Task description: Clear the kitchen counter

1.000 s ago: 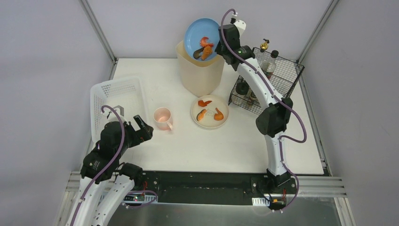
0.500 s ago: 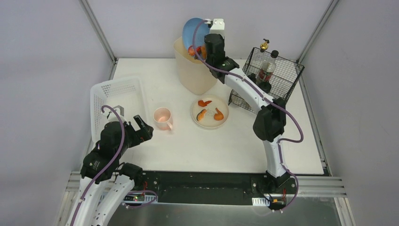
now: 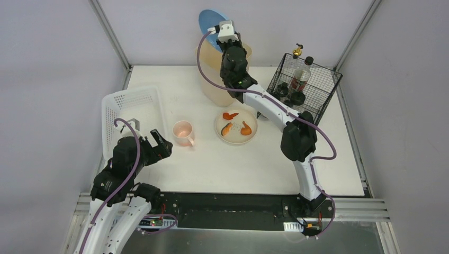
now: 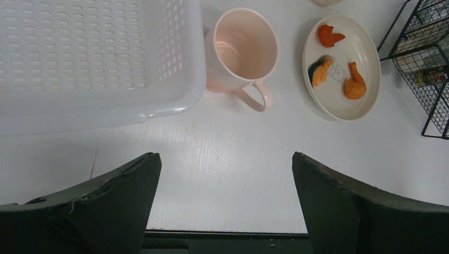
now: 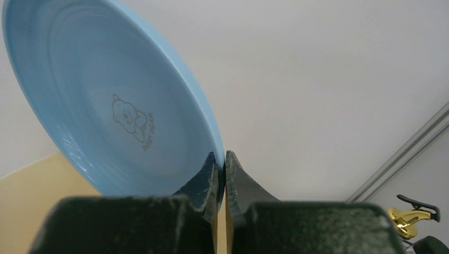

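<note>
My right gripper (image 3: 221, 36) is shut on the rim of a blue plate (image 3: 207, 24), held tilted on edge above the tall beige bin (image 3: 214, 82) at the back of the white kitchen counter (image 3: 238, 164). In the right wrist view the plate (image 5: 106, 100) shows bare, with a bear print. A cream plate (image 3: 236, 125) with orange food pieces and a pink mug (image 3: 183, 132) stand mid-counter; both show in the left wrist view, the plate (image 4: 365, 58) and the mug (image 4: 244, 50). My left gripper (image 4: 225, 174) is open and empty above the counter's front edge.
A white perforated basket (image 3: 132, 114) stands at the left, next to the mug. A black wire rack (image 3: 312, 87) with bottles stands at the back right. Grey walls and metal posts enclose the counter.
My right gripper has swung the blue plate left and tipped it steeply over the bin. The orange food that lay on it no longer shows. The left arm has not moved.
</note>
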Action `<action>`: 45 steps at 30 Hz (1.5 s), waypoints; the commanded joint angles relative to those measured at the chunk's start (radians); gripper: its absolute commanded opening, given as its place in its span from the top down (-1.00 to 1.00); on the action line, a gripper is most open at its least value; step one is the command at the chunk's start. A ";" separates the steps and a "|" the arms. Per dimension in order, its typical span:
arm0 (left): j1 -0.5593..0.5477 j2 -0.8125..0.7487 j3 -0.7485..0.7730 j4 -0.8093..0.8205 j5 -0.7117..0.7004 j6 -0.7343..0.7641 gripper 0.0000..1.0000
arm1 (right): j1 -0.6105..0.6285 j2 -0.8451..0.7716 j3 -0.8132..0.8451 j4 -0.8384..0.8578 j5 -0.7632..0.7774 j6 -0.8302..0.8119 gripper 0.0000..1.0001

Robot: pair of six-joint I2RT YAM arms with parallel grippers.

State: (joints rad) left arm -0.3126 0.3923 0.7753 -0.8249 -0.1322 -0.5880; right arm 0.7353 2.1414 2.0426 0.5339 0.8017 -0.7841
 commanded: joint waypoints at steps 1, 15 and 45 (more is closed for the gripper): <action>0.007 0.006 0.011 0.030 0.007 0.012 -0.99 | -0.003 -0.006 -0.024 0.255 0.017 -0.148 1.00; 0.007 0.013 0.012 0.029 0.008 0.012 -0.99 | 0.042 -0.142 -0.071 0.251 0.079 -0.085 1.00; 0.007 -0.040 -0.003 0.088 0.156 0.058 -0.99 | 0.146 -0.627 -0.405 -0.899 -0.221 0.887 1.00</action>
State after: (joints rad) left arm -0.3126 0.3752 0.7753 -0.7925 -0.0525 -0.5621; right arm 0.8772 1.6344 1.6817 -0.1856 0.7063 -0.0917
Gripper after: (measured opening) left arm 0.995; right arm 0.028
